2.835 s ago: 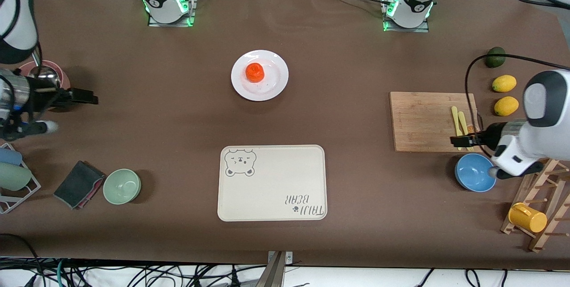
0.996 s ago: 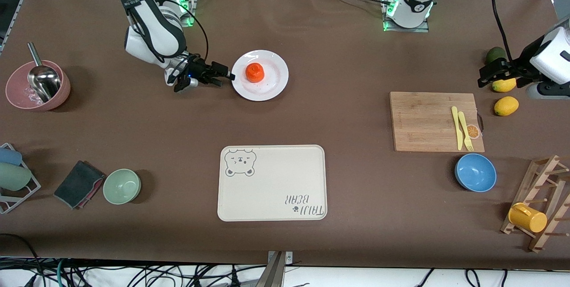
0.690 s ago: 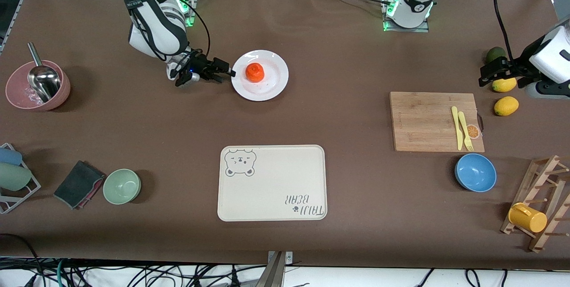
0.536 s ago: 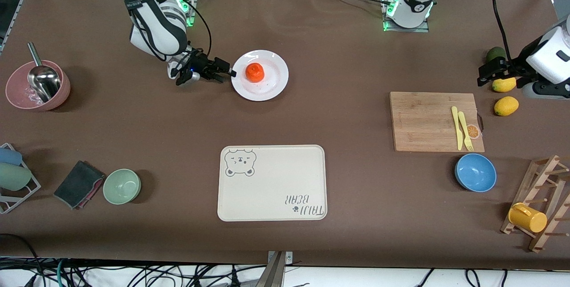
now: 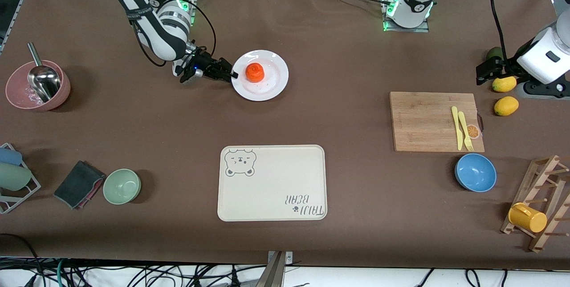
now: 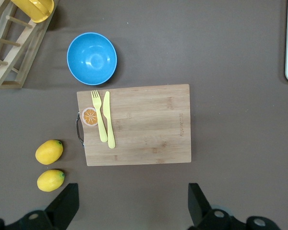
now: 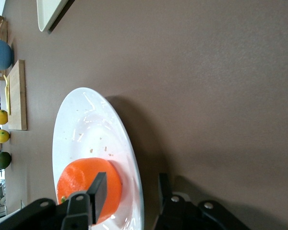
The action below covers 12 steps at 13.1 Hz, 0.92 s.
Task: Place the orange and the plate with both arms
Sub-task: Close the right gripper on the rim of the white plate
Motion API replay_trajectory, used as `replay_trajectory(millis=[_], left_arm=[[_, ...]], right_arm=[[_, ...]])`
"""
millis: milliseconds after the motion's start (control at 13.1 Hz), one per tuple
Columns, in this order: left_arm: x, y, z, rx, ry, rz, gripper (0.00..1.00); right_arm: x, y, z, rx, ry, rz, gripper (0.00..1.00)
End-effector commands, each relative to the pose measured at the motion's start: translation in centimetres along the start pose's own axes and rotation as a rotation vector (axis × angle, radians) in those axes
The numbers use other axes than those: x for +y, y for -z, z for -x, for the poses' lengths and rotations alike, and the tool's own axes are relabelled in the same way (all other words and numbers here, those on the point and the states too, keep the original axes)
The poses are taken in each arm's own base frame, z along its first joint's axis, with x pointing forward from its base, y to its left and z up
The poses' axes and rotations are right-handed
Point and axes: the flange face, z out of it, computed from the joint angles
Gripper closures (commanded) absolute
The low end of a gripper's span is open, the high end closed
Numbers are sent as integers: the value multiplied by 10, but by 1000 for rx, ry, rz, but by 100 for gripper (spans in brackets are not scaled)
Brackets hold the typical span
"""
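White plate [image 7: 93, 143] rim between fingers [image 7: 100, 189]

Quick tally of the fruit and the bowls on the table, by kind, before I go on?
Red-orange round orange: 1
Yellow oval lemons: 2
Dark green round fruit: 1
Bowls, pink, pale green, glossy blue: 3
Total: 7

White glossy arm shells, black joint bands. Bases [image 5: 171, 4] bolted on metal plates, green lights glowing, red caps on top. Black cables looping from wrists. Right gripper [image 5: 229, 73] black, small blue light at wrist. Left gripper [image 5: 483, 73] black, blocky; fingers [image 6: 62, 208] matte black, wedge-shaped, round screws at roots.
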Motion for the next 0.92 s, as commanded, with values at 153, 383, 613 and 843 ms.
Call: replay_trajectory(millis=[153,383,613,843], left_arm=[[-5,5,-1,-8,-19,-22,0],[-3,4,-1,-9,-22,-23,0],[0,0,-4,-18,-25,-25,0],[1,-3,-5,-22,-26,-25,0]], right_arm=[[0,-13,10,41,42,-3,60],[0,-14,11,41,42,-5,77],[1,-15,12,39,41,-8,89],[1,-15,12,37,43,-8,100]])
